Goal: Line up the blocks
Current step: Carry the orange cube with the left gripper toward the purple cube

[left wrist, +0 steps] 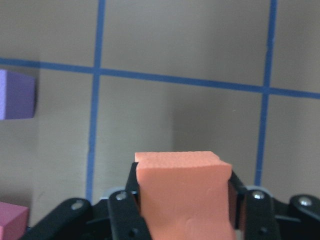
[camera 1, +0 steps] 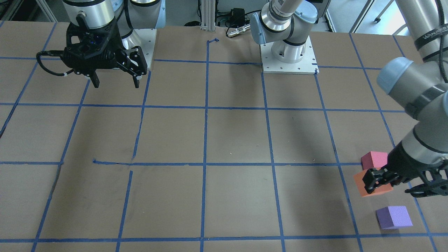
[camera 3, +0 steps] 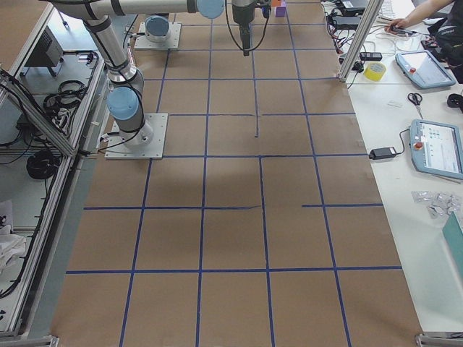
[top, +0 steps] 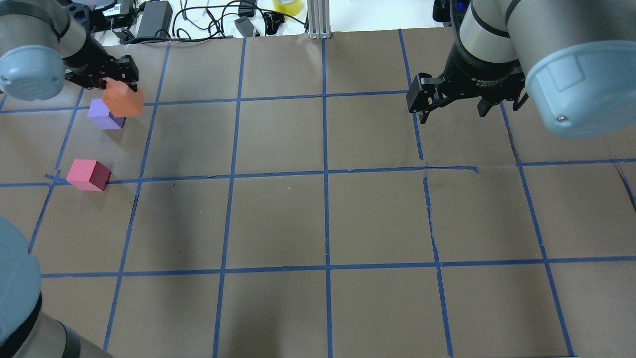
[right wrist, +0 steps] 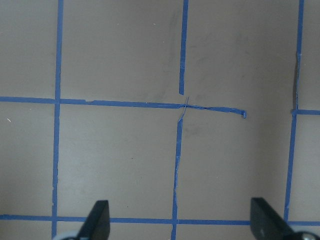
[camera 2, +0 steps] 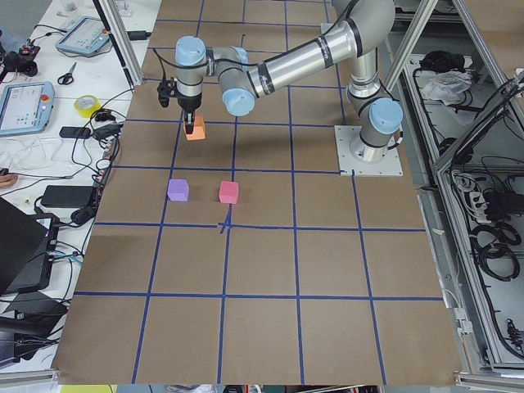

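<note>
My left gripper (top: 119, 84) is shut on the orange block (top: 123, 101) and holds it above the table at the far left; it also shows in the front view (camera 1: 373, 184) and in the left wrist view (left wrist: 184, 192). The purple block (top: 105, 115) rests on the table just beside and below it. The pinkish-red block (top: 88, 174) sits nearer the robot, on a tape line. My right gripper (top: 449, 107) is open and empty, high over the far right of the table; its fingers (right wrist: 97, 220) frame bare paper in the right wrist view.
Brown paper with a blue tape grid (top: 325, 171) covers the table. Cables, a power brick and a tape roll (top: 287, 6) lie past the far edge. The arm bases (camera 1: 288, 56) stand at the robot's side.
</note>
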`<state>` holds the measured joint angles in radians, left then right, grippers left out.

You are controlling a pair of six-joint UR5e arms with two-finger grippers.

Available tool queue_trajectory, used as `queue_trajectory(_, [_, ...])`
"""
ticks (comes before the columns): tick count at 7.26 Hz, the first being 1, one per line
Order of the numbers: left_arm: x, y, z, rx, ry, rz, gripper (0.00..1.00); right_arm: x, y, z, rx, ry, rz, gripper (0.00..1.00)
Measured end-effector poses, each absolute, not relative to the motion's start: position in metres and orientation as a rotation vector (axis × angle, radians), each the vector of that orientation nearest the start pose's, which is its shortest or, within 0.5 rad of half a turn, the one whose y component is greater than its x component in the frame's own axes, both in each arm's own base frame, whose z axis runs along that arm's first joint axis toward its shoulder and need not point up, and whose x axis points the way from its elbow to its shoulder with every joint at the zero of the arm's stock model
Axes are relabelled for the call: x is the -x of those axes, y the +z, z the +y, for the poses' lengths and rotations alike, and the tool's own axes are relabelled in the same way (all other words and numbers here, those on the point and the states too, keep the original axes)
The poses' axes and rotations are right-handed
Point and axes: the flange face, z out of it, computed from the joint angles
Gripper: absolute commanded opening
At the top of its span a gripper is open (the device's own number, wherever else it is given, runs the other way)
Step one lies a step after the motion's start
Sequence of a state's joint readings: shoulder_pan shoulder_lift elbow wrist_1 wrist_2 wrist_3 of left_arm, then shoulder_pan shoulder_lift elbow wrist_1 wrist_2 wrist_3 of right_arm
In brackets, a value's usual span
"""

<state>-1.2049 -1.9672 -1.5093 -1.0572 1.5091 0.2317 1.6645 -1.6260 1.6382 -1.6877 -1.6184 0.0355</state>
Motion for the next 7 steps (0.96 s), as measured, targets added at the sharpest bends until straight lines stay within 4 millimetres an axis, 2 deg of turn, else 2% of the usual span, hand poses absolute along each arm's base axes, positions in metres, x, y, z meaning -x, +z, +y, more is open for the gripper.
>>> queue_trajectory(1, [-0.139, 0.341, -0.651, 0.182, -0.288, 3.128, 0.00, -0.173, 0.494, -0.464, 0.089, -0.172, 3.176, 1.00])
queue_trajectory(2, [-0.158, 0.335, -0.648, 0.177, -0.278, 3.130, 0.00, -0.173, 0.494, -0.464, 0.089, -0.174, 3.176, 1.00])
queue_trajectory(7, [-0.207, 0.294, -0.647, 0.189, -0.223, 3.144, 0.00, -0.173, 0.494, -0.464, 0.090, -0.175, 3.176, 1.00])
